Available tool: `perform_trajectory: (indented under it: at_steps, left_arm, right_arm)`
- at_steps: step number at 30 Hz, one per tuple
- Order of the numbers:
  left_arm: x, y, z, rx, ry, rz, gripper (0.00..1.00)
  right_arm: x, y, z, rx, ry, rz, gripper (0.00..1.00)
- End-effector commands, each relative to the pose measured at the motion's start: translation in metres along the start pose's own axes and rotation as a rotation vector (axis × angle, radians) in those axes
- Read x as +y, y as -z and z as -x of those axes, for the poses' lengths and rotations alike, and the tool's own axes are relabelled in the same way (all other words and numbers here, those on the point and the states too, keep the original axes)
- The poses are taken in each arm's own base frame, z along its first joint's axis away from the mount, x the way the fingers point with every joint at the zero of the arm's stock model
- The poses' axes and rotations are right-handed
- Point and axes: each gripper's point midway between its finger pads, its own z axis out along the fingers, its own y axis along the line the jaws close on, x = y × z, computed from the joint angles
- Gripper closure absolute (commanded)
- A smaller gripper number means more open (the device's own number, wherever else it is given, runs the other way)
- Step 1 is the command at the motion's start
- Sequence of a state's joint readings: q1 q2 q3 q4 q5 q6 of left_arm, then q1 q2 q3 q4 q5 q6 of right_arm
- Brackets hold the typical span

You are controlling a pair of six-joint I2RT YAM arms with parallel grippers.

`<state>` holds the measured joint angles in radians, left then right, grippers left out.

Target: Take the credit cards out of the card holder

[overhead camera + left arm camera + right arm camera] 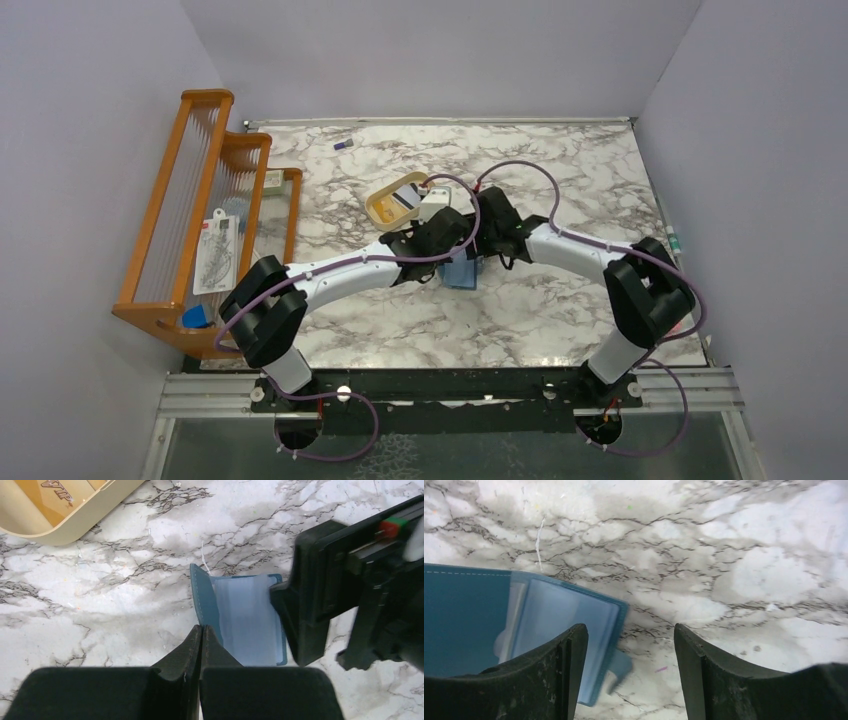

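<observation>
— Starting at the left?
— Tan tray (pixel 378 209), far-left of the work, with credit cards (pixel 406 196) lying in it.
— Next, the left gripper (pixel 201 632)?
— Shut tight at the near edge of the card holder (pixel 248 620), right by the raised teal cover. Pinching that cover or only pressing against it: cannot tell.
— And the holder?
— Lying open on the marble table (pixel 560 300) between the two grippers, pale pockets up. No telling about any cards inside those pockets.
— Right gripper (pixel 630 645)?
— Spread wide, gripping nothing, hanging just over the holder's right edge.
— Likely trouble?
— Closing on pocket or cover instead of a card, then dragging the whole holder along. Losing the left-side hold and letting the cover flop shut. Also bumping gripper against gripper, given such close quarters.
</observation>
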<state>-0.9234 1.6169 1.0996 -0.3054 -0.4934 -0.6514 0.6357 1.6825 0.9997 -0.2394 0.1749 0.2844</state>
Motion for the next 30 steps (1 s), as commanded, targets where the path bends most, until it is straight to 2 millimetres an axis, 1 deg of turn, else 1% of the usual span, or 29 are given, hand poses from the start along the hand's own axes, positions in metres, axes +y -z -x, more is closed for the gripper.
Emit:
perform_trajectory:
  at_steps: [1,2,6,8,10,12,14,16,19,21,23,26,30]
  left_arm:
    - [0.0,0.006,0.01,-0.028,0.009,-0.024,1.0]
    - [0.0,0.007,0.01,-0.028,0.008,-0.023,1.0]
    - [0.002,0.006,0.007,-0.024,0.011,-0.019,1.0]
    - [0.003,0.005,0.004,-0.019,0.017,-0.017,1.0]
    - [0.005,0.003,0.0,-0.015,0.021,-0.014,1.0]
    - [0.007,0.001,-0.005,-0.012,0.027,-0.011,1.0]
    - [0.01,-0.001,-0.011,-0.011,0.036,-0.006,1.0]
    - [0.013,-0.004,-0.017,-0.01,0.047,-0.003,1.0]
    - [0.019,-0.01,-0.031,0.003,0.065,0.006,1.0]
    - [0.024,-0.013,-0.04,0.014,0.075,0.015,1.0]
    - [0.029,-0.015,-0.048,0.023,0.083,0.025,1.0]
    - [0.038,-0.017,-0.063,0.037,0.092,0.04,1.0]
    - [0.043,-0.022,-0.075,0.046,0.104,0.05,1.0]
  right_arm:
    - [-0.021,0.031,0.034,-0.098,-0.004,-0.12,0.31]
    - [-0.021,0.036,0.04,-0.12,-0.011,-0.122,0.31]
    - [-0.033,0.061,0.063,-0.228,-0.047,-0.172,0.29]
    - [-0.032,0.075,0.075,-0.282,-0.063,-0.155,0.27]
    - [-0.019,0.087,0.085,-0.334,-0.07,-0.066,0.27]
    - [0.007,0.1,0.093,-0.387,-0.07,0.095,0.27]
    - [0.036,0.109,0.093,-0.403,-0.099,0.27,0.29]
    - [0.06,0.104,0.083,-0.349,-0.133,0.404,0.29]
    - [0.071,0.08,0.064,-0.227,-0.227,0.51,0.29]
    - [0.075,0.071,0.053,-0.181,-0.297,0.592,0.3]
    - [0.081,0.067,0.047,-0.156,-0.333,0.649,0.3]
    - [0.094,0.069,0.043,-0.121,-0.371,0.738,0.3]
    - [0.106,0.062,0.033,-0.049,-0.413,0.815,0.3]
